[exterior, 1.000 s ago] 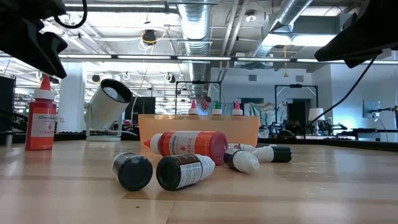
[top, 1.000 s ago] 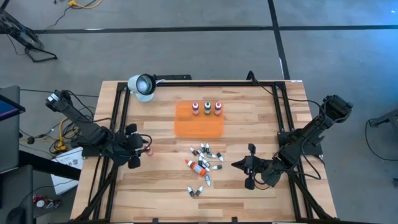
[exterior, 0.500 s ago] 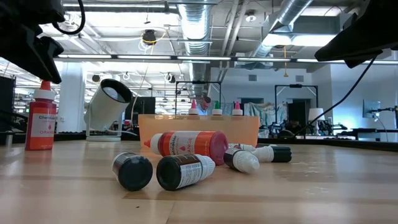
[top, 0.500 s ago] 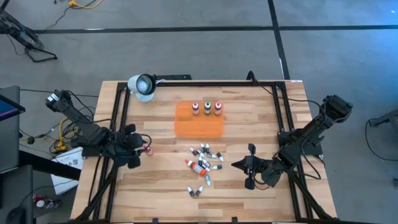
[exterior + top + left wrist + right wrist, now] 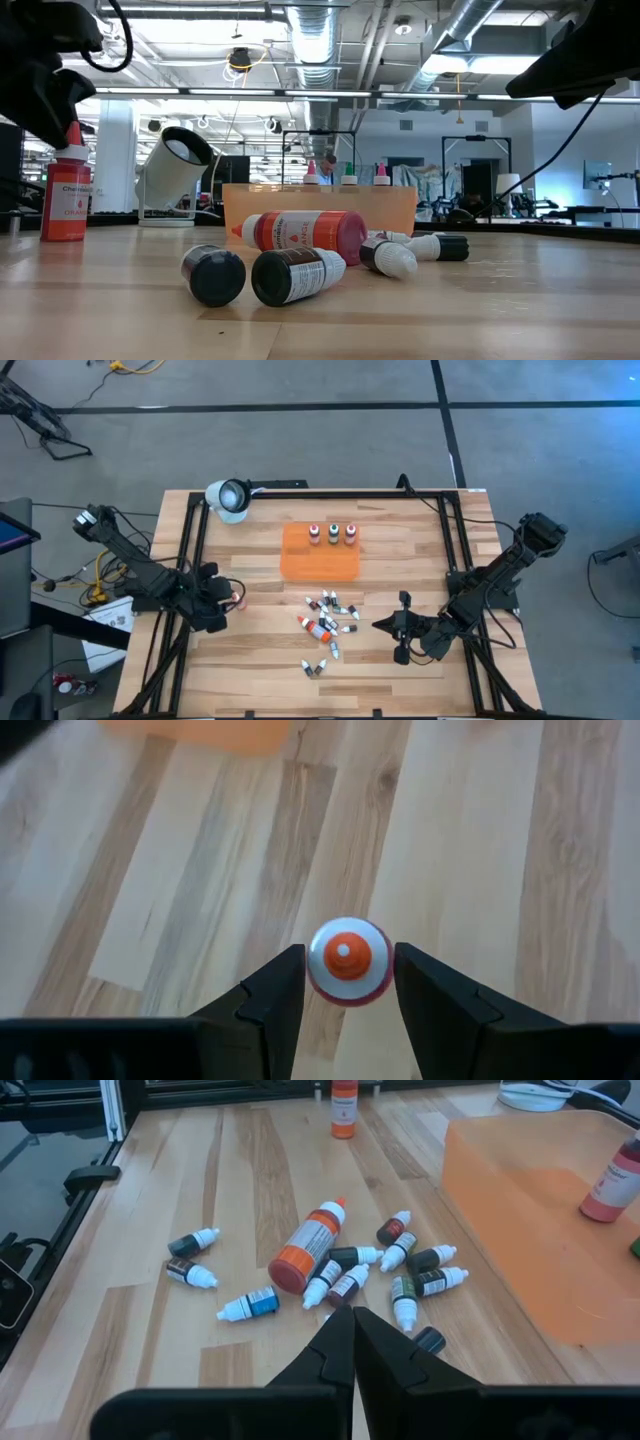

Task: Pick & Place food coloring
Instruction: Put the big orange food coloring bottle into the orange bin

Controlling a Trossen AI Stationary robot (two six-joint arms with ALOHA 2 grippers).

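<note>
Two left gripper (image 5: 345, 982) fingers straddling upright orange bottle (image 5: 347, 960), right gripper (image 5: 352, 1342) closed.

Overhead straight down, low level across the table (image 5: 500, 300), both sharing the orange tray (image 5: 320, 563)

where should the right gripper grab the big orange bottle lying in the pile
Grip the orange bottle across its round body, coming down from above with fingers either side of its long axis. It lies flat with its white cap tip clear, but small vials crowd its base, so stay nearer the cap end.
</note>
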